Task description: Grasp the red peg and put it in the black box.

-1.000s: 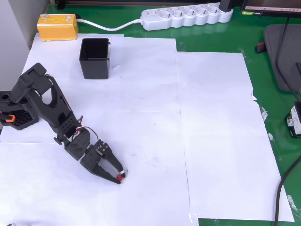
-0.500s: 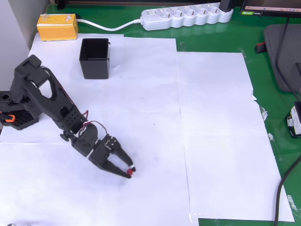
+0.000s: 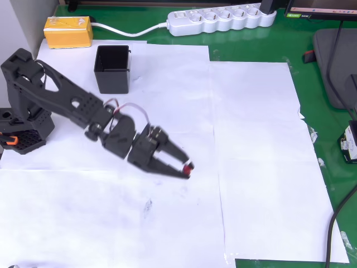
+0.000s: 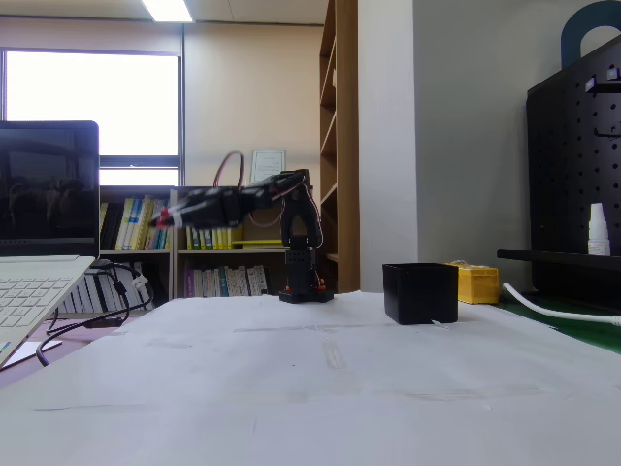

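Between the closed jaws of the gripper [image 3: 186, 169], raised over the white paper [image 3: 256, 167], sits the red peg [image 3: 188, 166], mostly hidden by the fingertips. From the fixed view it blurs into the gripper [image 4: 175, 219]. Well apart, the black box [image 3: 112, 68] stands upright.

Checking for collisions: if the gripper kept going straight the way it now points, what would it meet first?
Probably nothing nearby. In the overhead view the gripper, shut on the red peg, points right and slightly down across bare white paper. The fixed view shows it raised above the table, so depth is uncertain.
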